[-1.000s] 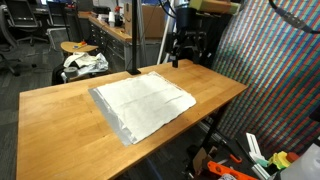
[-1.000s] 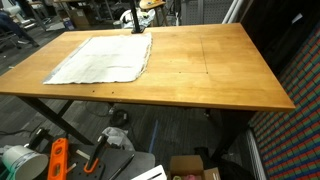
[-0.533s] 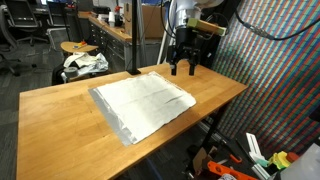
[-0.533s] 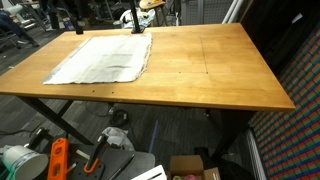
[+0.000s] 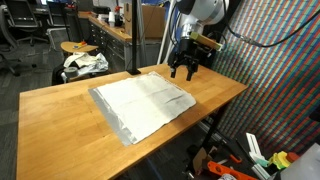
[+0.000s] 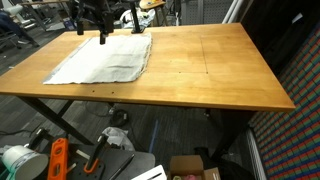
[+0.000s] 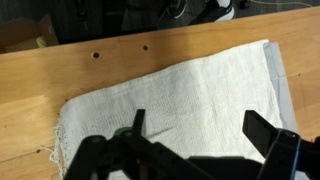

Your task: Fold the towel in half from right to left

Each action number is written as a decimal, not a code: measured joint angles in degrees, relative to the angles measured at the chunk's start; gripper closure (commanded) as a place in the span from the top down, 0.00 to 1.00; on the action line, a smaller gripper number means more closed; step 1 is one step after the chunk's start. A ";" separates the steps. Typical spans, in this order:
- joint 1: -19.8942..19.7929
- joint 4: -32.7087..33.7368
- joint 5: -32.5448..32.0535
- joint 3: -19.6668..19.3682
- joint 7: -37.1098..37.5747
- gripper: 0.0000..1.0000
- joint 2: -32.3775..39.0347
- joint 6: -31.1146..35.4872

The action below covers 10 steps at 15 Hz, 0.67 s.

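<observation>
Wooden table [image 5: 55, 125] carries the towel [image 5: 140, 102], spread flat. Beyond, the gripper [image 5: 183, 68] hangs over the towel's far edge, fingers wide apart and holding nothing. A shallow pinch could let the thin cloth slip mid-fold, while dragging it low might bunch it.

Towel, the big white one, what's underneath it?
The large white rectangular cloth towel lies flat on a thin grey sheet on the light wooden table, whose top shows beside it. The wood beneath is covered, but the grey sheet shows past the towel's edge.
</observation>
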 measured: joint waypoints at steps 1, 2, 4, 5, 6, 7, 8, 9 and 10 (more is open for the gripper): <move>-0.78 -0.04 1.10 -0.37 -0.84 1.00 0.69 1.53; -1.48 -0.12 1.63 -0.70 -1.41 1.00 1.38 3.14; -2.58 -0.45 2.03 -1.20 -1.74 1.00 2.68 6.74; -3.01 -0.62 2.03 -1.35 -1.74 1.00 3.32 8.74; -3.36 -0.73 2.03 -1.44 -1.73 1.00 3.95 10.50; -3.65 -0.78 2.03 -1.49 -1.73 1.00 4.58 12.01; -3.91 -0.82 2.03 -1.54 -1.70 1.00 5.21 13.41; -4.14 -0.89 2.03 -1.56 -1.67 1.00 5.78 14.65; -4.42 -0.96 2.03 -1.58 -1.61 1.00 6.31 15.75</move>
